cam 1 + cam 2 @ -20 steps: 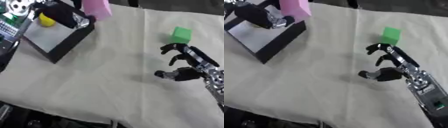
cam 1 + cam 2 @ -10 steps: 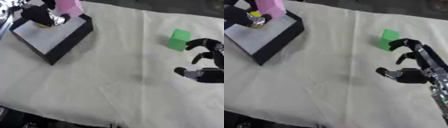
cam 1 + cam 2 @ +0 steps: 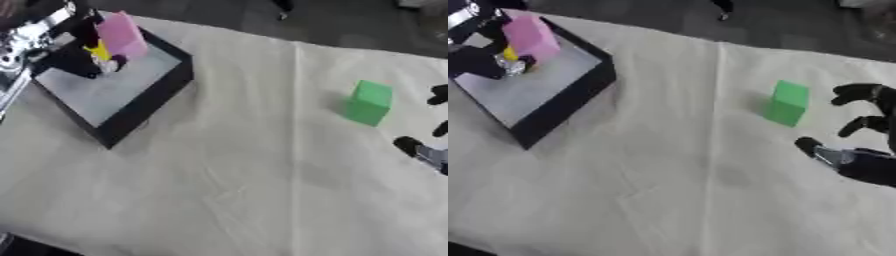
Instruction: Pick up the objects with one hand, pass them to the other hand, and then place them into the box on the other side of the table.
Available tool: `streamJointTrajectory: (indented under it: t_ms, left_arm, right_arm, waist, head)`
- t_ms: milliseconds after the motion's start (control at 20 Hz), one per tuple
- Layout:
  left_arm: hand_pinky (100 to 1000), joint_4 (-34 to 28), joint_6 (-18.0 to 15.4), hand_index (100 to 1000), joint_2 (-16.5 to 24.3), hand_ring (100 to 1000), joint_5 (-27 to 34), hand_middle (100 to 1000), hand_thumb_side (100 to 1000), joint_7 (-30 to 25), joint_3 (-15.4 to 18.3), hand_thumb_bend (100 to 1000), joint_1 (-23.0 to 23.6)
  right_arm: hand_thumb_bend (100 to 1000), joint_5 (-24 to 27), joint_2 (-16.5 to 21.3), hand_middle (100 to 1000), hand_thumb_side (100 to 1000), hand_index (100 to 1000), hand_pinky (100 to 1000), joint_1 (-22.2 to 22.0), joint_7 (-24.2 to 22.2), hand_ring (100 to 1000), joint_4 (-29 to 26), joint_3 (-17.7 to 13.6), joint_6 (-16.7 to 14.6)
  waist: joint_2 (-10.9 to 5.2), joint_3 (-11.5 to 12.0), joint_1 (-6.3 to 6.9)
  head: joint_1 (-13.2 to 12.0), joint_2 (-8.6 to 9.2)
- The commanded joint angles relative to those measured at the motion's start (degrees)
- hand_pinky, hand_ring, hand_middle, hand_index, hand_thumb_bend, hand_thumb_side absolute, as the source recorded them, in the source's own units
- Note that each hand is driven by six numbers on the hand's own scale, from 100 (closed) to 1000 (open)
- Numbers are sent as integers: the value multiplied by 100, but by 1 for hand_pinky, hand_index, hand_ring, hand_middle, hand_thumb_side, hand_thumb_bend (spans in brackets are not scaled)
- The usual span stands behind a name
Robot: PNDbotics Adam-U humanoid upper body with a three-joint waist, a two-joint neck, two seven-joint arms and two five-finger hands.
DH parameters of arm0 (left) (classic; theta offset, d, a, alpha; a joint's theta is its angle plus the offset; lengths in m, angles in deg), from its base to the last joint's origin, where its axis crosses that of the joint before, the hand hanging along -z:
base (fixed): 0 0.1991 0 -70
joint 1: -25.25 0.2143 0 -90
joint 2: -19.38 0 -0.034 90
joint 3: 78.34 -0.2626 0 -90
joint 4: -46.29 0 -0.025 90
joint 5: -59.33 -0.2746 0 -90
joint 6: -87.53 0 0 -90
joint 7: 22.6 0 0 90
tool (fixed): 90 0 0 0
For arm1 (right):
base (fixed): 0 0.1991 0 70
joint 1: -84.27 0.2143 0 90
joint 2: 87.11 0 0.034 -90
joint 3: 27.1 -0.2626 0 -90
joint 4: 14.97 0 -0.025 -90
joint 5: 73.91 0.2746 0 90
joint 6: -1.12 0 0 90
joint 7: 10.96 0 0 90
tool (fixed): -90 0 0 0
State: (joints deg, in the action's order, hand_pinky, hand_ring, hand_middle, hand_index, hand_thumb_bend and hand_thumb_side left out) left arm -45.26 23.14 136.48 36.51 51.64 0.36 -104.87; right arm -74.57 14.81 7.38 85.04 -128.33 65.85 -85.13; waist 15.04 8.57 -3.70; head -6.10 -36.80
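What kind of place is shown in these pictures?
Probably a robot test bench, not a home: a table under a plain cloth carries only a black box, a green block, a pink block and a yellow object, with the right hand open nearby.

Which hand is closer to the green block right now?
Right. The right hand is open just right of the green block, not touching. The left hand is across the table over the box.

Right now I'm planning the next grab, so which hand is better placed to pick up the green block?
The right hand. It sits open just beside the green block, apart from it. The left hand is across the table at the black box, occupied with the pink block.
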Motion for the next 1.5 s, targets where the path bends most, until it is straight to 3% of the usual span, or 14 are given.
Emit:
streamJointTrajectory:
  t_ms: [50, 500, 600, 700, 800, 850, 1050, 1350, 1450, 1500]
  left_arm:
    - [790, 156, -5, 368, 266, 572, -123, 429, 164, 124, 165, 100, -24]
    - [791, 675, -67, 409, 262, 587, -397, 456, 150, 258, 269, 149, 84]
    - [810, 772, -107, 507, 252, 613, -444, 502, 142, 240, 280, 230, 94]
    - [839, 852, -169, 704, 243, 664, -519, 601, 124, 204, 286, 300, 103]
    - [858, 899, -252, 789, 243, 709, -656, 650, 288, 180, 294, 400, 104]
    - [863, 907, -299, 800, 244, 726, -733, 664, 379, 183, 303, 497, 103]
    - [864, 871, -437, 803, 262, 736, -1000, 674, 432, 241, 334, 638, 101]
    - [868, 767, -469, 810, 290, 743, -1102, 682, 406, 195, 382, 691, 140]
    - [868, 748, -484, 806, 290, 741, -1109, 679, 388, 152, 392, 683, 143]
    - [867, 733, -480, 798, 287, 737, -1101, 671, 352, 150, 407, 638, 142]
  right_arm:
    - [668, 54, 110, 607, 106, 727, 448, 60, 100, 897, -123, -135, -58]
    - [670, 95, 68, 607, 110, 726, 447, 84, 242, 898, -123, -245, -124]
    - [670, 103, 58, 607, 111, 726, 447, 89, 256, 899, -123, -255, -121]
    - [670, 106, 47, 607, 113, 726, 446, 94, 262, 899, -123, -260, -119]
    - [671, 113, 42, 607, 113, 727, 447, 99, 275, 899, -123, -272, -124]
    - [670, 119, 44, 607, 114, 727, 447, 100, 284, 900, -123, -280, -127]
    - [667, 144, 73, 607, 115, 727, 447, 103, 307, 900, -123, -296, -139]
    - [668, 149, 83, 607, 119, 727, 447, 85, 325, 901, -123, -307, -129]
    - [667, 155, 83, 607, 120, 727, 446, 83, 334, 901, -123, -310, -139]
    - [666, 160, 82, 607, 120, 726, 446, 82, 340, 902, -123, -312, -144]
  waist:
    - [-70, -18, 16]
    - [-15, -94, -21]
    - [-3, -97, -28]
    - [5, -96, -35]
    - [6, -93, -40]
    - [4, -91, -42]
    - [-7, -75, -37]
    - [-10, -69, -22]
    - [-9, -75, -18]
    - [-10, -77, -16]
  head:
    - [-63, 108]
    - [-157, 65]
    - [-179, 39]
    - [-195, 19]
    - [-208, 7]
    - [-212, 3]
    - [-213, -15]
    - [-166, -33]
    - [-160, -34]
    - [-160, -39]
